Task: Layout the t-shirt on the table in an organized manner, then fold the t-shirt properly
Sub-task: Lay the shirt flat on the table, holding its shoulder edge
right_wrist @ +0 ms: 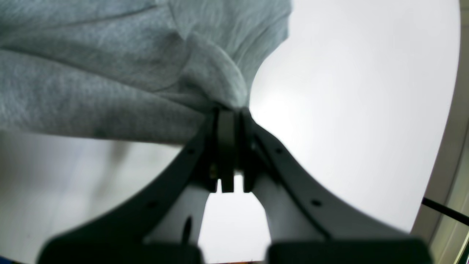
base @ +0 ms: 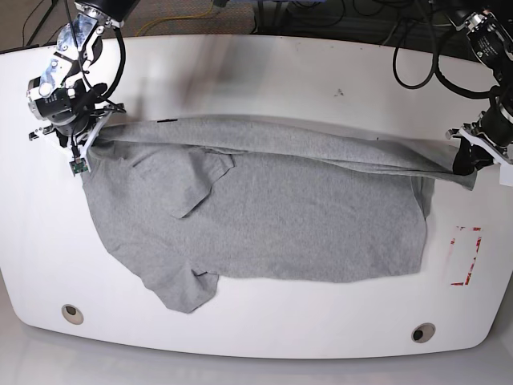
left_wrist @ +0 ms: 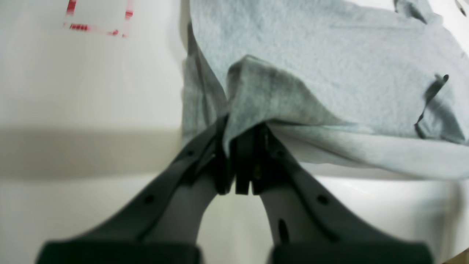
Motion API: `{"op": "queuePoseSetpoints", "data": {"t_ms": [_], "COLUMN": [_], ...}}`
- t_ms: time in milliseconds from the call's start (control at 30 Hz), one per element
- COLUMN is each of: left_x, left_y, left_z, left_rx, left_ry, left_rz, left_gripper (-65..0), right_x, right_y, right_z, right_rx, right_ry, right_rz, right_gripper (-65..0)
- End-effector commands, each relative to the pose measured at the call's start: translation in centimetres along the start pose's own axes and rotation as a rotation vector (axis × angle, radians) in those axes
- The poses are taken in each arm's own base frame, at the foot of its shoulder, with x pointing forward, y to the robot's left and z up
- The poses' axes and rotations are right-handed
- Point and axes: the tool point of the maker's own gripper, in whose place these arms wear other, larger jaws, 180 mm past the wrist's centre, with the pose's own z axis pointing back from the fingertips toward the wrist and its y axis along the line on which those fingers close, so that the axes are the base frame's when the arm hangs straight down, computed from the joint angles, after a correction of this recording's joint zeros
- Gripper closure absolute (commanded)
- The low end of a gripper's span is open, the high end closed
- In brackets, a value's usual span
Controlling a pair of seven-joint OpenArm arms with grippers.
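Cloth of the grey t-shirt [base: 272, 233], soft and limp, is pinched at opposite, probably hem, corners by the left gripper [left_wrist: 240, 146] and right gripper [right_wrist: 229, 121]; corners are best gripped.

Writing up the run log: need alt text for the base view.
A grey t-shirt lies spread across the white table, its far edge stretched between the shut right gripper and left gripper. Red tape mark sits nearby.
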Motion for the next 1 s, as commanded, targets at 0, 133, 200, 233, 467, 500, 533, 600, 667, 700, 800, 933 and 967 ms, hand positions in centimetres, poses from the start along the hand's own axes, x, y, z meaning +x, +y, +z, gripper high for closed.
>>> {"op": "queuePoseSetpoints", "data": {"t_ms": [0, 133, 200, 233, 467, 500, 533, 600, 667, 700, 800, 933, 967], "left_x": [1.2, 0.6, 0.1, -0.2, -0.8, -1.1, -1.2, -1.2, -1.2, -1.2, -1.3, -1.3, -1.3], "left_y": [0.2, 0.6, 0.8, 0.8, 1.0, 1.0, 1.0, 1.2, 1.2, 1.2, 1.3, 1.7, 2.0], "left_z": [0.7, 0.9, 1.1, 1.2, 1.2, 1.3, 1.3, 1.4, 1.4, 1.5, 1.5, 1.6, 1.6], "left_rx": [0.006, 0.018, 0.022, 0.025, 0.028, 0.028, 0.029, 0.033, 0.033, 0.035, 0.035, 0.055, 0.068], "left_ry": [-0.038, -0.014, 0.004, 0.012, 0.033, 0.041, 0.044, 0.049, 0.050, 0.051, 0.055, 0.065, 0.071], "left_rz": [-0.028, -0.036, -0.040, -0.041, -0.036, -0.035, -0.036, -0.042, -0.046, -0.047, -0.047, -0.058, -0.065], "left_gripper": [-1.0, -1.0, -1.0, -1.0, -1.1, -1.1, -1.1, -1.1, -1.1, -1.3, -2.2, -11.4, -15.1], "right_x": [0.5, 0.0, -0.5, -0.6, -1.5, -1.7, -1.8, -2.0, -2.1, -2.1, -2.9, -3.3, -3.4], "right_y": [-0.9, -0.8, -0.7, -0.6, -0.3, -0.2, -0.2, -0.2, -0.1, -0.1, 0.1, 0.2, 0.3], "right_z": [0.5, 0.5, 0.4, 0.4, 0.4, 0.3, 0.3, 0.3, 0.3, 0.3, 0.4, 0.4, 0.4], "right_rx": [-0.033, -0.030, -0.025, -0.024, -0.016, -0.014, -0.014, -0.012, -0.011, -0.011, -0.005, -0.002, -0.001], "right_ry": [-0.022, -0.012, -0.001, 0.004, 0.025, 0.030, 0.032, 0.038, 0.039, 0.041, 0.058, 0.068, 0.071], "right_rz": [0.012, 0.012, 0.014, 0.015, 0.018, 0.019, 0.019, 0.020, 0.020, 0.021, 0.024, 0.026, 0.026], "right_gripper": [0.0, 0.0, 0.0, 0.0, 0.0, -0.3, -0.5, -0.5, -0.6, -0.6, -0.6, -0.8, -0.8]}}
